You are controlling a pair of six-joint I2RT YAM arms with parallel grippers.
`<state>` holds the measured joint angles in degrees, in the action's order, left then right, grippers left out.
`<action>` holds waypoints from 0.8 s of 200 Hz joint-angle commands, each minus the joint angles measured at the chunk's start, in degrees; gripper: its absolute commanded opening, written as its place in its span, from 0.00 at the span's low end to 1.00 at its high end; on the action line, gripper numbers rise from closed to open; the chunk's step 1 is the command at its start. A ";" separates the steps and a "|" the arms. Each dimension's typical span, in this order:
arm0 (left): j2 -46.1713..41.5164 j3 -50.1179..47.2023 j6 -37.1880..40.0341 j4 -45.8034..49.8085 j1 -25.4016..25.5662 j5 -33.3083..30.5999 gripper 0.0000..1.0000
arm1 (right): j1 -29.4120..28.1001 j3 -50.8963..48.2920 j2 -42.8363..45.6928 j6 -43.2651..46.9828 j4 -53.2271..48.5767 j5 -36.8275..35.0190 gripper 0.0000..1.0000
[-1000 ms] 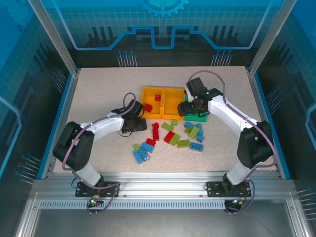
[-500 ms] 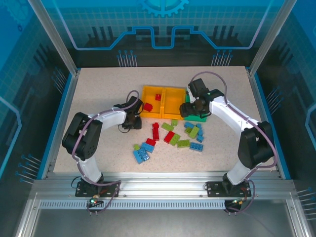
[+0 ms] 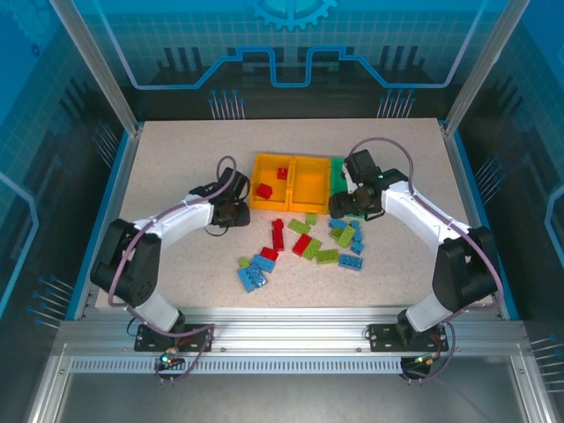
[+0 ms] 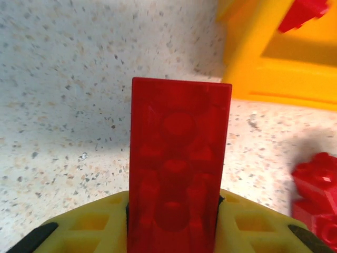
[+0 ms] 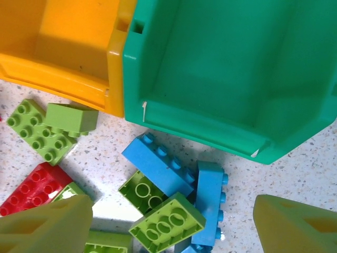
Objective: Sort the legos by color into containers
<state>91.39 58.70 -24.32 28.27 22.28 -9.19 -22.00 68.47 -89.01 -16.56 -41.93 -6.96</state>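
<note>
My left gripper is shut on a red brick, which lies roughly flat, underside up, between the yellow fingers, just left of the joined orange bins. The left orange bin holds two red bricks. My right gripper hangs open over blue bricks and lime bricks, at the near edge of the green bin, which looks empty. Red, lime and blue bricks lie scattered in front of the bins.
A loose red brick lies on the table right of the left gripper. The right arm covers part of the green bin. Bare speckled tabletop stretches to the left and behind the bins; blue rails edge the table.
The right gripper has moved slightly toward me and now hangs at the near edge of the green bin. The left gripper has shifted slightly up and away, still beside the orange bin.
</note>
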 commanded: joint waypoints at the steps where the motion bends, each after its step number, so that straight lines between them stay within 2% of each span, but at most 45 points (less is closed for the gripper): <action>1: -3.67 3.39 -1.85 2.81 -0.05 -0.57 0.28 | -2.65 -0.78 2.18 -2.49 0.91 2.26 0.81; 19: -3.75 7.63 -0.84 1.76 -0.05 0.95 0.28 | -6.51 -0.36 1.32 -5.77 1.71 1.64 0.81; 42: 0.72 15.34 1.68 1.42 -0.11 4.65 0.28 | -9.76 -0.84 0.04 -9.64 4.38 2.22 0.81; 68: 9.09 25.05 3.62 3.47 0.03 7.58 0.29 | -10.93 -1.22 -0.90 -12.58 5.27 3.04 0.80; 104: 19.08 32.75 3.46 4.91 0.04 10.24 0.30 | -12.06 -2.08 -0.81 -13.99 5.15 2.92 0.78; 133: 22.36 34.84 1.45 4.60 0.03 10.22 0.37 | -12.51 -2.11 -1.44 -12.32 3.62 0.12 0.77; 152: 22.78 35.15 0.43 4.51 0.04 10.07 0.46 | -12.56 -1.46 -2.78 -12.26 3.35 1.40 0.76; 160: 22.57 35.04 -0.03 4.50 0.03 10.11 0.53 | -12.54 -0.95 -3.64 -12.65 3.50 1.80 0.75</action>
<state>114.50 90.87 -22.76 31.53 22.28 -0.54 -33.93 66.96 -90.06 -28.71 -37.43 -5.41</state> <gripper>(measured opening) 0.453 0.760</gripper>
